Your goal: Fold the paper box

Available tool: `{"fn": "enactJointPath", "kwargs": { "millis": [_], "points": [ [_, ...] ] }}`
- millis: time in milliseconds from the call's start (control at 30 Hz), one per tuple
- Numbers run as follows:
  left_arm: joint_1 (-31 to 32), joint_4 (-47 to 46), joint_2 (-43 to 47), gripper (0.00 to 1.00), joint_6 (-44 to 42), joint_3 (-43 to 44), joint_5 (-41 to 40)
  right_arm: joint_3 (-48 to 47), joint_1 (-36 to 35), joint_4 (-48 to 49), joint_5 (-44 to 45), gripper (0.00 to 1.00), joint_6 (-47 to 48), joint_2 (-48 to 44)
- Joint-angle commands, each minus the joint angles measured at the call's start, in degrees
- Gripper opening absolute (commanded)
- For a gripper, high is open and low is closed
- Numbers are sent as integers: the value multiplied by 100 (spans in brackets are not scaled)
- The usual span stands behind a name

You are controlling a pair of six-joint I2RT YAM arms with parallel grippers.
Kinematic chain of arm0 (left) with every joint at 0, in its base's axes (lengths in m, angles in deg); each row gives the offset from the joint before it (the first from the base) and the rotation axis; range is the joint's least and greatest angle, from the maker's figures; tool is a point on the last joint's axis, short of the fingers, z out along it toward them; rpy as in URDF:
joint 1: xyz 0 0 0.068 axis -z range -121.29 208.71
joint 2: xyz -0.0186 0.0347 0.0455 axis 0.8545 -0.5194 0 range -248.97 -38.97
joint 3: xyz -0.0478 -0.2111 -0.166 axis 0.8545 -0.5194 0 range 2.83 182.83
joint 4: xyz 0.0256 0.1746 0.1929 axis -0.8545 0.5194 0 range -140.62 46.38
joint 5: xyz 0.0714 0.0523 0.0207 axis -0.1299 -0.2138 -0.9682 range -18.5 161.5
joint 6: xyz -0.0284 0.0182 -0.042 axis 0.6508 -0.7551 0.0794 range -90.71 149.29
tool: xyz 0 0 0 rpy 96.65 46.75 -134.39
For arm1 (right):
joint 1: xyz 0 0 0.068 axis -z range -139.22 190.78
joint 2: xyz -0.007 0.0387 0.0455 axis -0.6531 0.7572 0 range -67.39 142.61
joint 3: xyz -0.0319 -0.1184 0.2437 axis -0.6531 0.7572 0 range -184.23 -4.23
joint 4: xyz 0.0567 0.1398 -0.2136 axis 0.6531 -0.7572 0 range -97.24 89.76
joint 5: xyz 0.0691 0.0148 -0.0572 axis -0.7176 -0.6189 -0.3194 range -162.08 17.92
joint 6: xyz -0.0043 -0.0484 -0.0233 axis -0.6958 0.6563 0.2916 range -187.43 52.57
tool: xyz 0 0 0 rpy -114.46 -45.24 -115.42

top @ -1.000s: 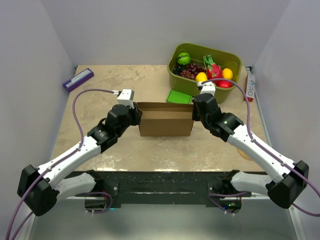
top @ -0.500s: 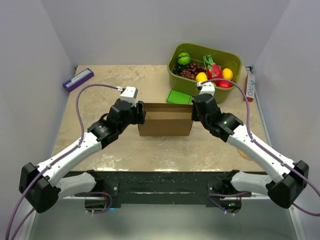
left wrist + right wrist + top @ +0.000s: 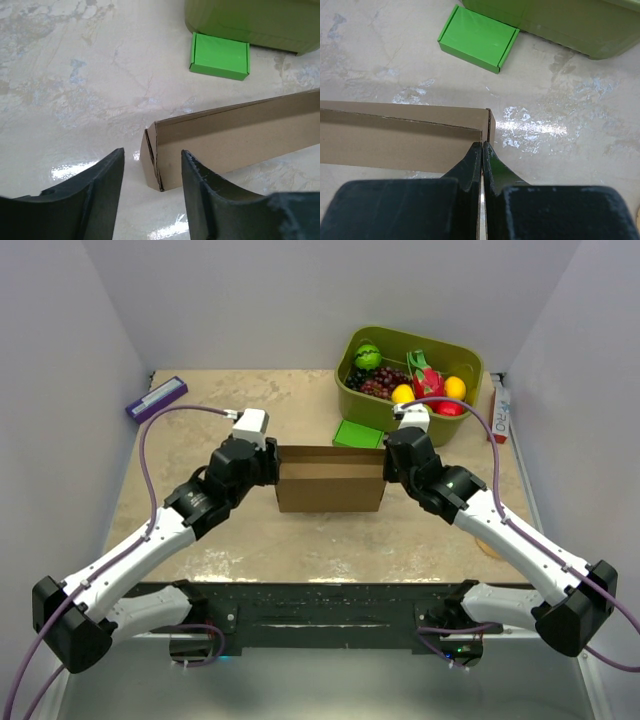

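Top: brown cardboard paper box sits mid marbled desk, in front of olive-green plastic fruit bin. Left end effector is at its left end, right end effector at its right end.
Left wrist: fingers partly spread, empty, box corner just beyond the gap.
Right wrist: fingers pinched together at box's end wall; can't tell if cardboard is caught.

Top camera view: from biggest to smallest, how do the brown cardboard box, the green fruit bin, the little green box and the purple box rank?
1. green fruit bin
2. brown cardboard box
3. little green box and purple box: these two look about alike, so I will not rank one above the other.
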Motion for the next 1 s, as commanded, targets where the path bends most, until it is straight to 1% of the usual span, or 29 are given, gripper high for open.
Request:
{"fn": "enactJointPath", "kwargs": {
  "millis": [0,33,133,167,233,267,333,367,433,667,967],
  "points": [
    [46,-106,22,49,-197,293,-148,41,-51,-168,-187,0,-64,115],
    [46,-124,-4,47,-197,284,-139,49,-42,-168,-187,0,-73,116],
    [37,-176,-22,37,-223,258,-122,58,-42,-177,-186,0,-73,107],
    [37,-194,-31,31,-232,214,-113,58,-42,-177,-178,0,-73,107],
    [37,-229,-48,25,-250,152,-69,67,-42,-186,-178,0,-64,116],
    [37,-255,-49,17,-258,135,-52,67,-42,-186,-178,0,-64,116],
    [37,-291,-57,10,-258,73,1,85,-51,-168,-178,0,-73,107],
    [46,-291,-75,4,-258,55,19,93,-42,-177,-186,0,-82,107],
    [37,-291,-84,0,-215,-6,71,102,-42,-168,-169,0,-73,107],
    [37,-326,-75,0,40,-191,238,102,-42,-160,-178,0,-100,107],
    [37,-686,-66,0,550,-401,599,137,-42,-168,-195,0,-126,89]
  ]
}}
